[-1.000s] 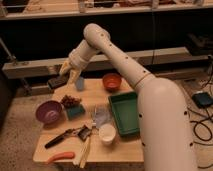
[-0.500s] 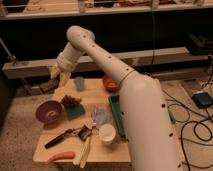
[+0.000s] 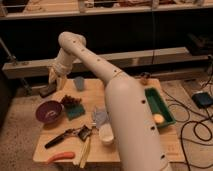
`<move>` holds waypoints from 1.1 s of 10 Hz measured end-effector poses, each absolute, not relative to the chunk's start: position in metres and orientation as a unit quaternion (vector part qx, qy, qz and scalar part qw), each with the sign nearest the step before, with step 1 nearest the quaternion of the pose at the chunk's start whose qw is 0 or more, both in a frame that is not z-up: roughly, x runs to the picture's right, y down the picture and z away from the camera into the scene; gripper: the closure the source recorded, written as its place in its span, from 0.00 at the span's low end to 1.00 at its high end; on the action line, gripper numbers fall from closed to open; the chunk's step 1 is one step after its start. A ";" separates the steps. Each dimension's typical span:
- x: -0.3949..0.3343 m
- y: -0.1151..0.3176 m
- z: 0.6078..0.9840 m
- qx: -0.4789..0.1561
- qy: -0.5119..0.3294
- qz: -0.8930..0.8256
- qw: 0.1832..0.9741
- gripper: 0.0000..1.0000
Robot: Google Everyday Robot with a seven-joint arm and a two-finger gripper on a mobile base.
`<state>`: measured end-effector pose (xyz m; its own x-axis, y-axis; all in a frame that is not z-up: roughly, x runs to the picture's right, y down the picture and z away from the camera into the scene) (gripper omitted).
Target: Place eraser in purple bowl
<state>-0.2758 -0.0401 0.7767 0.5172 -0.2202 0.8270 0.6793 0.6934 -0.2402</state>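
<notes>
The purple bowl [image 3: 49, 111] stands on the left of the wooden table [image 3: 135, 87], with pale marks inside it. A small dark flat block, apparently the eraser [image 3: 47, 92], is held up at the table's back left corner. My gripper [image 3: 55, 77] hangs just above and to the right of that block, behind the bowl, pointing down with its pale fingers shut. The block is held between them. The white arm sweeps from the lower right across the middle of the table.
A teal sponge [image 3: 76, 112] with a brown clump on it lies right of the bowl. A blue cup [image 3: 79, 83] stands near the gripper. A white cup [image 3: 106, 134], a black-handled tool [image 3: 61, 138] and an orange object [image 3: 61, 156] are in front. A green tray [image 3: 161, 102] sits right.
The arm has swung left over the back of the table, carrying the gripper from just left of the blue cup to the back left corner. The fingers have stayed shut.
</notes>
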 end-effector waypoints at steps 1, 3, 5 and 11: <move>-0.279 -0.037 0.777 -0.283 -0.407 -0.276 0.823 1.00; -0.283 -0.032 0.778 -0.287 -0.406 -0.280 0.821 1.00; -0.289 -0.023 0.776 -0.293 -0.405 -0.289 0.817 1.00; -0.305 0.014 0.785 -0.322 -0.405 -0.302 0.801 0.86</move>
